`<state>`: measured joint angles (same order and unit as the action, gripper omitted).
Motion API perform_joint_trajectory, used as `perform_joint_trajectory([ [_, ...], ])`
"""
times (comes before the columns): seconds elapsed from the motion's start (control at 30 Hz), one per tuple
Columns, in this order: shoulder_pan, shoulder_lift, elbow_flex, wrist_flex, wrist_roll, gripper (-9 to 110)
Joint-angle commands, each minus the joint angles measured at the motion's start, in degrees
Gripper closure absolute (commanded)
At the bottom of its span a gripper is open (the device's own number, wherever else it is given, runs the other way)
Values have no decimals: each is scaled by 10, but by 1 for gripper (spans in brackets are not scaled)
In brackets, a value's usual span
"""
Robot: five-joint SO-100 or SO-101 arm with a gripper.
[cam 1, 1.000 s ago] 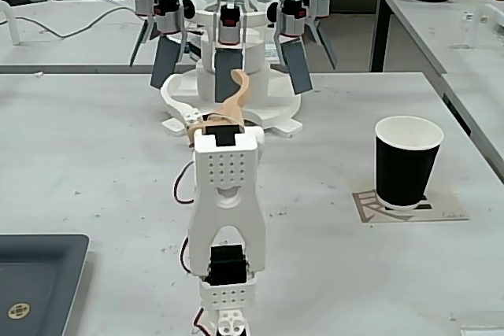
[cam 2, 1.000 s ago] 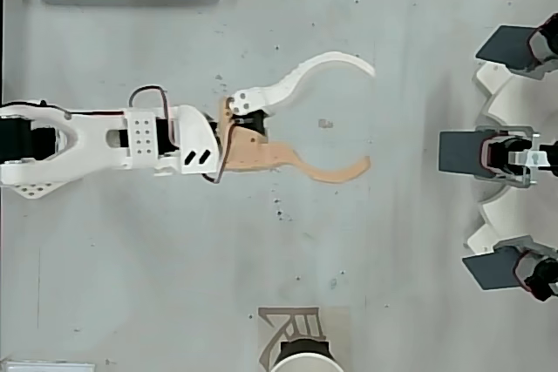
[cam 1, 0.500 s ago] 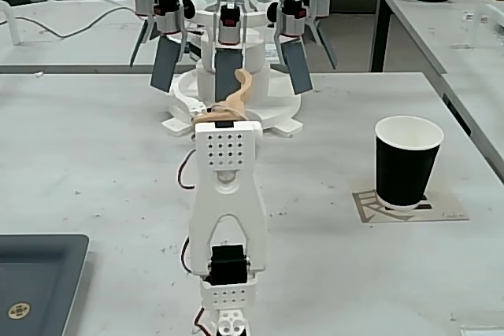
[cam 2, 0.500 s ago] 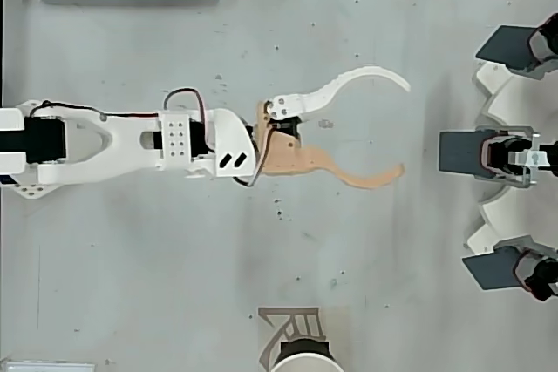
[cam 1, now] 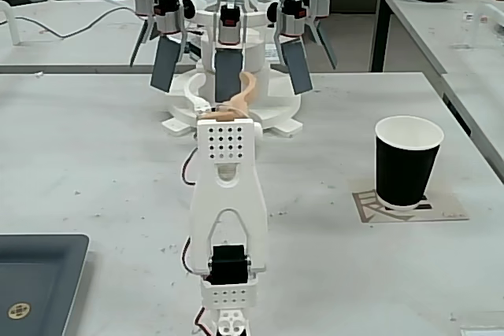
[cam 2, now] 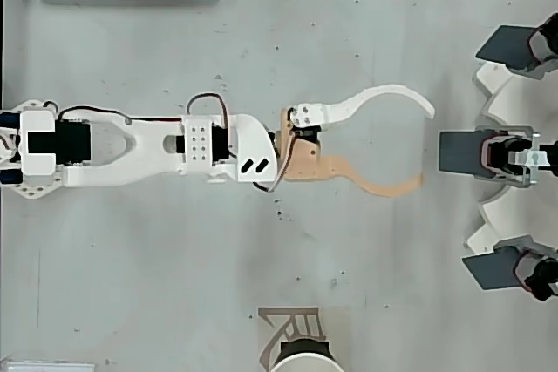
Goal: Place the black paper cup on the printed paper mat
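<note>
The black paper cup [cam 1: 407, 161] stands upright on the printed paper mat [cam 1: 409, 207] at the right of the fixed view, on the pale grey counter [cam 1: 94, 147]. The white inside and white rim of the cup are visible there, and the mat shows its black bars and diagonal lines around the base of the cup. In the overhead view the white rim and part of the black side of the cup [cam 2: 301, 360] appear at the bottom edge of the frame, with the mat [cam 2: 296, 321] lying partly under it.

The arm [cam 2: 139, 141] is stretched across the middle of the overhead view from the left edge toward the right. Its gripper [cam 2: 425, 147] is wide open and empty: the white curved finger [cam 2: 384, 97] is the upper one in the frame and the tan finger [cam 2: 375, 183] is the lower one, with a large gap between their tips. The jaws point to the white machine with dark grey paddles [cam 2: 510, 154] at the right edge and are near it, but I cannot tell if they touch it. The gripper is well apart from the cup and the mat.

In the fixed view the arm [cam 1: 227, 218] rises in the centre of the frame and hides most of the gripper. A dark grey tray [cam 1: 35, 281] lies in the lower left corner of that view.
</note>
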<state>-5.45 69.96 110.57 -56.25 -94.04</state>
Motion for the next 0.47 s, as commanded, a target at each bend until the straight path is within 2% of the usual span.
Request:
perform_joint_trajectory([
  [0.0,17,5,-25,3,6,86],
  [0.43,22,-10,-33,-4,18,88],
])
